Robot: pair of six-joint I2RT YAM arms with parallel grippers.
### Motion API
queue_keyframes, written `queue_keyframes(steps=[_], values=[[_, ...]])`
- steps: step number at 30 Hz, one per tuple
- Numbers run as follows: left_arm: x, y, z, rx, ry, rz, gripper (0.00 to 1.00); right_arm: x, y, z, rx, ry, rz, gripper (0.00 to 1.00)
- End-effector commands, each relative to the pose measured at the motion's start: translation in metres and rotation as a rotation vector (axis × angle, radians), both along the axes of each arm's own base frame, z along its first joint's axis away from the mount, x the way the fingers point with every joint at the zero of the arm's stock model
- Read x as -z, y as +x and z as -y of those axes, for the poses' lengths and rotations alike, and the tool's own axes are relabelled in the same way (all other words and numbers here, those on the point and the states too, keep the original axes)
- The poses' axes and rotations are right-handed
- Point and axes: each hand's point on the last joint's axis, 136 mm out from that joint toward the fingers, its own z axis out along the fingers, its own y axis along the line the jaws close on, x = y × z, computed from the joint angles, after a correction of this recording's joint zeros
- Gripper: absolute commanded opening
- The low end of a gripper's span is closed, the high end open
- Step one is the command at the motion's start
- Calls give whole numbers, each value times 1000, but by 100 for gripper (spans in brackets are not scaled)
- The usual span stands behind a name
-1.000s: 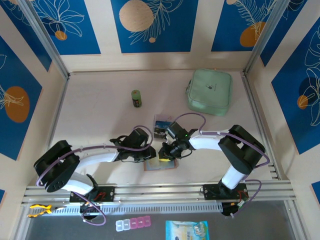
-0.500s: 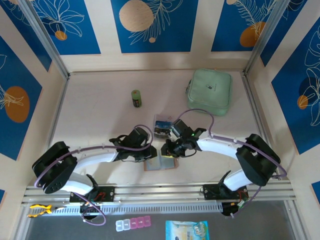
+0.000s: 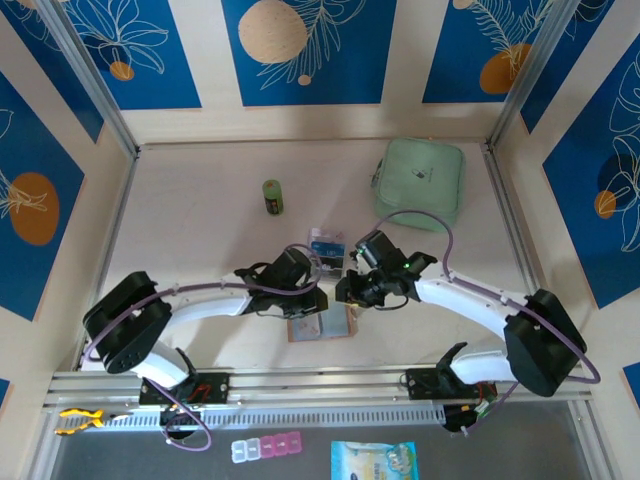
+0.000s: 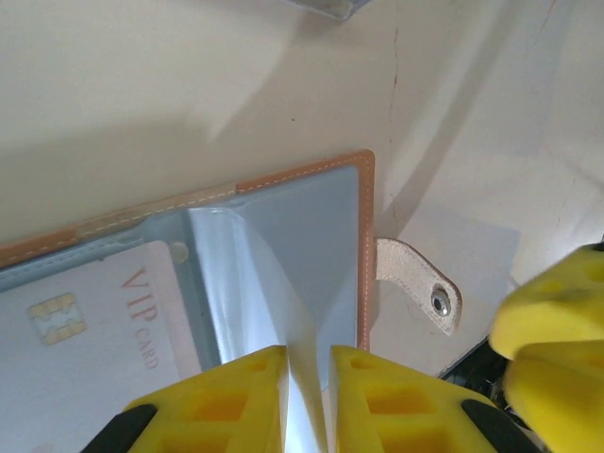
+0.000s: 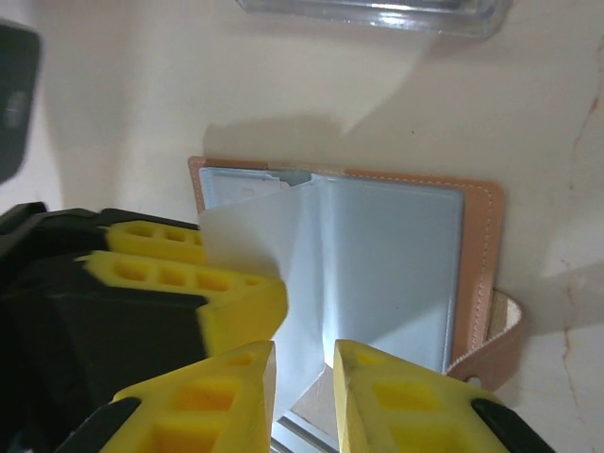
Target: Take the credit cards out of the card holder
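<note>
The salmon-pink card holder (image 3: 322,327) lies open on the table near the front edge, its snap tab (image 4: 425,283) sticking out to one side. My left gripper (image 3: 312,300) is shut on one clear pocket leaf (image 4: 274,283) and holds it up off the holder (image 4: 364,226). A white credit card marked VIP (image 4: 104,321) sits in a pocket beside that leaf. My right gripper (image 3: 345,292) hovers over the holder (image 5: 477,245) with its jaws slightly apart (image 5: 304,396) and nothing between them. Dark and blue cards (image 3: 325,247) lie on the table just beyond.
A mint-green zip pouch (image 3: 420,183) lies at the back right and a small green bottle (image 3: 272,196) stands behind the middle. A clear plastic piece (image 5: 373,14) lies just past the holder. The side walls and the front rail enclose the table.
My right gripper has drawn back from the holder's front toward the far right and its jaws have parted a little. My left gripper has shifted slightly right, still holding the leaf.
</note>
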Motion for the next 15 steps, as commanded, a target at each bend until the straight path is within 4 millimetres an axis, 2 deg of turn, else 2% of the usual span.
queue_keyframes(steps=[1,4,8,15], values=[[-5,-3,15,48,-19,-2,19,1,-6,13,5,-18,-8,25],[-2,-2,21,58,-14,-7,19,-1,-7,19,18,-13,-4,25],[-1,-2,30,74,-18,-12,26,-4,-8,28,34,-10,0,25],[-5,0,32,73,-25,6,36,-8,-9,33,44,6,5,26]])
